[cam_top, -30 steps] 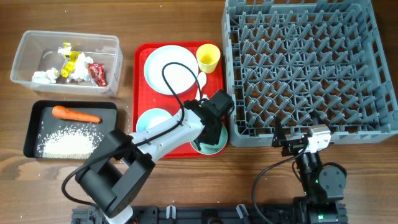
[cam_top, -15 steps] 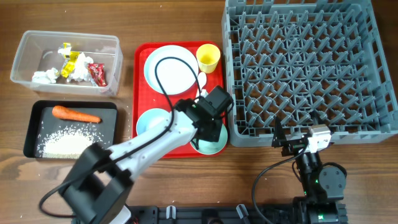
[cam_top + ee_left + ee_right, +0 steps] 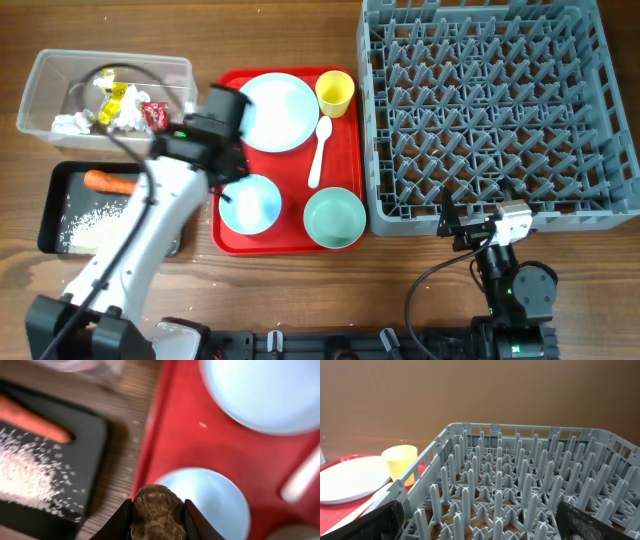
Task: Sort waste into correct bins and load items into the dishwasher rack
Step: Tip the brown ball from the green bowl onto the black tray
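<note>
Left gripper (image 3: 158, 521) pinches brown lump (image 3: 158, 509); right gripper (image 3: 480, 522) wide open.

A brown wooden worktop (image 3: 280, 30) carries four things. A clear tub (image 3: 35, 95) sits at the far left, with a black tray (image 3: 48, 215) just in front of it. A red tray (image 3: 345, 150) lies mid-worktop. A grey rack (image 3: 490, 110) stands just beside the red tray, on the right.

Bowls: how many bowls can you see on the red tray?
2. The pale-blue bowl sits at the red tray's near-left corner, the mint-green bowl at its near-right corner. None seem hidden.
</note>
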Robot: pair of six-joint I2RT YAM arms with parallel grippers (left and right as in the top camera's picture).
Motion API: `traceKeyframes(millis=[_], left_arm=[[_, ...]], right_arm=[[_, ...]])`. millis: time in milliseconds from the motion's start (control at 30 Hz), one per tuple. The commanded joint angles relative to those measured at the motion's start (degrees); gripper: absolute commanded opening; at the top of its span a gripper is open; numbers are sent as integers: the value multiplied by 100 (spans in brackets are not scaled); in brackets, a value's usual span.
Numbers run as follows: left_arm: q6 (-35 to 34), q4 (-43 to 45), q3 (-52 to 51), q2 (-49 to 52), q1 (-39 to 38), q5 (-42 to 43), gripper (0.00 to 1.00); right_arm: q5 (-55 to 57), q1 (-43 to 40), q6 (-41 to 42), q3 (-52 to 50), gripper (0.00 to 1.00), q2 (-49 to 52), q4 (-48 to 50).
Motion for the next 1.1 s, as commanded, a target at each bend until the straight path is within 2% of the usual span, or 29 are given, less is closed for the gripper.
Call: traceKeyframes(millis=[0, 100, 233, 367, 433, 467, 533, 667, 800, 967, 1067], left_arm=[[-170, -24, 94, -48, 1257, -195, 27], [-203, 20, 87, 4, 2249, -197, 29], [-647, 295, -33, 225, 3362, -192, 25], [-756, 579, -393, 511, 4076, -144, 29], [-745, 645, -444, 603, 4319, 61, 39], [-745, 647, -444, 621, 4426, 256, 61], [-721, 647, -444, 619, 4555, 387, 68], [-721, 688, -442, 619, 4577, 452, 78], [-686, 688, -407, 459, 4516, 710, 80], [-549, 710, -334, -291, 3773, 1534, 70], [-549, 708, -334, -599, 2879, 1718, 75]], right_arm=[[13, 11, -66, -7, 100, 4, 33], [13, 11, -66, -7, 100, 4, 33], [13, 11, -68, -7, 100, 4, 33], [13, 11, -68, -7, 100, 4, 33], [13, 11, -68, -7, 100, 4, 33], [13, 11, -66, -7, 100, 4, 33], [13, 11, -63, -7, 100, 4, 33], [13, 11, -63, -7, 100, 4, 33], [13, 11, -63, -7, 100, 4, 33], [13, 11, -66, -7, 100, 4, 33], [13, 11, -66, -7, 100, 4, 33]])
